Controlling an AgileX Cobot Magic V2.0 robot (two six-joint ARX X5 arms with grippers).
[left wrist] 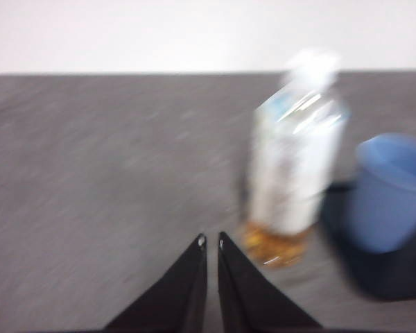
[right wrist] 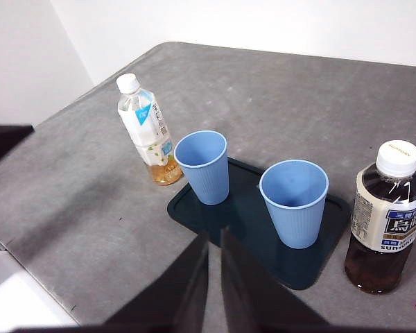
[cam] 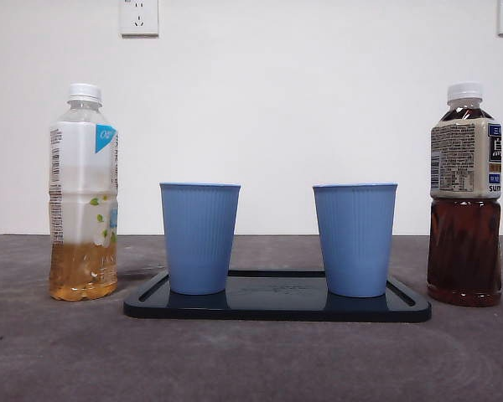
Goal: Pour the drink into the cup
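Two capped bottles and two blue cups stand on a grey desk [cam: 59, 352]. One pale bottle [cam: 83, 193], holding only a little amber drink at the bottom, stands upright just beside one end of a dark tray [cam: 277, 307]. A dark tea bottle [cam: 464, 194], more than half full, stands upright beside the opposite end. Both cups, one nearer the pale bottle [cam: 199, 238] and one nearer the dark bottle [cam: 355, 239], sit upright and empty on the tray, apart from each other.

Judging by its low fill, the pale bottle is probably light, with thin walls that may dent under pressure; its labelled middle looks the safest place to hold. The dark bottle is likely heavier and steadier. Both caps remain on.

Left tool [left wrist: 210, 243] hangs above bare desk near the pale bottle, its jaws nearly together and holding nothing; this view is blurred. Right tool [right wrist: 214, 239] hovers high, well back from the tray's near edge, jaws nearly together, also empty.
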